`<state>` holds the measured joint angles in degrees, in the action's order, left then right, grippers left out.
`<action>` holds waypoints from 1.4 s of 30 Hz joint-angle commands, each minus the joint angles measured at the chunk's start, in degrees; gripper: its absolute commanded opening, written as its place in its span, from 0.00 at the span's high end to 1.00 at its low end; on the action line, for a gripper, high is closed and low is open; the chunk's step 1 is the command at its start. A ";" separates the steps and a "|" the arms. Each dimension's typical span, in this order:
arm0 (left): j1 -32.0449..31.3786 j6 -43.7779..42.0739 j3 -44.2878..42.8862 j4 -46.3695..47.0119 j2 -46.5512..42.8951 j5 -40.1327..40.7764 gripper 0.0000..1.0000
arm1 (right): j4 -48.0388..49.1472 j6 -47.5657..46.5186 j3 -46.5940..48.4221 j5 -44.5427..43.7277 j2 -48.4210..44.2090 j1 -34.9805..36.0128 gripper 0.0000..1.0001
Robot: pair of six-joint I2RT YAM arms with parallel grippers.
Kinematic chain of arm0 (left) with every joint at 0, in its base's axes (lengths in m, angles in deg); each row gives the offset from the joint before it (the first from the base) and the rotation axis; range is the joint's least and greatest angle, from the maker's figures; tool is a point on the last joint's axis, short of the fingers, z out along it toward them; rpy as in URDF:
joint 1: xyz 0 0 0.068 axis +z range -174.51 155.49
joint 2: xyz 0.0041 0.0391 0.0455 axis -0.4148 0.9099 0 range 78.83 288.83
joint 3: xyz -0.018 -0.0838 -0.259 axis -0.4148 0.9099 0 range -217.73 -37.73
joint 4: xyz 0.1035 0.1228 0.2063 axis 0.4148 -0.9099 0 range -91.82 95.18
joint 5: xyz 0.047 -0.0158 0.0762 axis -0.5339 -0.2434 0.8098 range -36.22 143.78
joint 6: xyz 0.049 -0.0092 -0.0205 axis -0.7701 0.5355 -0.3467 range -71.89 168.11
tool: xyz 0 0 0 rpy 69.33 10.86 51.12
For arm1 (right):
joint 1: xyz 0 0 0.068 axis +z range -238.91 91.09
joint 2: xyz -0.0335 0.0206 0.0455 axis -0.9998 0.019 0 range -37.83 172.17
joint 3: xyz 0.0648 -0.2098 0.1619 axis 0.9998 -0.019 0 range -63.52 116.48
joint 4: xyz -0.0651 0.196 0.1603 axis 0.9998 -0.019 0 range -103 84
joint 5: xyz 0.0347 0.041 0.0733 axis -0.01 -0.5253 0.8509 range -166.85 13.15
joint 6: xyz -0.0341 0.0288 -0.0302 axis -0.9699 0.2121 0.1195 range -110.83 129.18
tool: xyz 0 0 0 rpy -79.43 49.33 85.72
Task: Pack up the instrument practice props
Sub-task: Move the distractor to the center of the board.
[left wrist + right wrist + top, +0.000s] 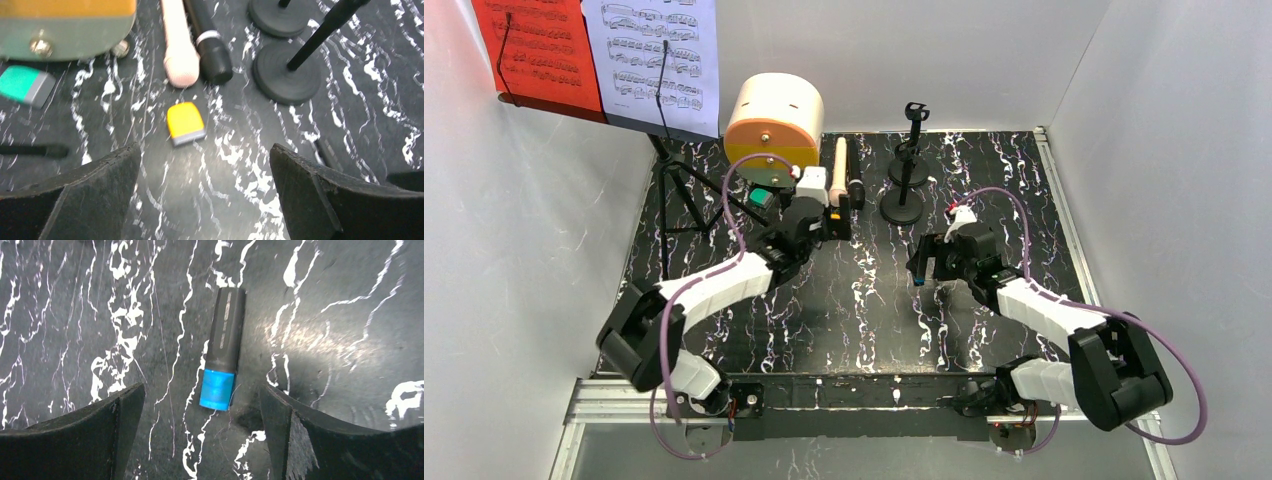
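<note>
The black music rack stands at the back left on tripod legs, carrying a red page and a white page. A cream microphone and a black microphone lie side by side on the mat. Two black round-based mic holders stand to their right. My left gripper hovers open just short of the microphones, with nothing between its fingers. My right gripper is open over a small black cylinder with a blue end lying on the mat.
A cream and orange drum-shaped case sits at the back, left of the microphones. A small yellow and grey block lies just ahead of my left fingers, and a green and grey block further left. White walls enclose the black marbled mat.
</note>
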<state>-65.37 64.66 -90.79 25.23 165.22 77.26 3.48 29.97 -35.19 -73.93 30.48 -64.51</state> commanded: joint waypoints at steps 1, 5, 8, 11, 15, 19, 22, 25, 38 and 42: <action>1.93 4.38 6.08 -8.10 -9.67 -0.31 0.02 | -0.39 1.86 0.97 6.70 3.33 -0.07 0.10; 3.31 7.21 11.10 -8.83 -14.37 -1.33 0.02 | 3.31 3.09 1.17 12.76 9.24 0.08 0.16; 4.07 8.46 12.72 -8.98 -15.66 -2.67 0.02 | 7.42 4.75 2.98 14.66 15.60 1.12 0.19; 4.69 9.41 12.98 -9.99 -16.10 -3.19 0.02 | 11.05 5.59 8.74 14.76 22.76 3.83 0.20; 5.21 9.39 13.05 -10.54 -16.49 -3.23 0.02 | 16.84 5.33 18.68 13.09 33.19 9.11 0.20; 5.59 9.44 13.50 -10.15 -16.61 -3.72 0.02 | 25.68 5.99 25.84 12.19 41.29 10.22 0.21; 5.88 9.38 13.38 -10.33 -16.37 -4.49 0.02 | 25.17 3.21 30.48 13.04 42.97 10.14 0.21; 6.09 9.44 13.37 -9.87 -15.85 -6.01 0.02 | 24.84 -0.40 29.51 13.78 39.90 10.10 0.19; 7.02 11.79 12.56 -6.61 -10.07 -14.35 0.02 | 17.10 -3.14 6.02 9.71 20.14 3.54 0.12; 7.02 12.01 12.41 -6.25 -9.32 -15.20 0.02 | 18.36 -0.69 3.30 6.77 20.32 1.90 0.12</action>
<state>-58.73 75.83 -77.83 17.89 155.71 63.58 20.66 27.06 -30.47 -62.74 51.49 -61.27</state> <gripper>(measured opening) 0.983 0.881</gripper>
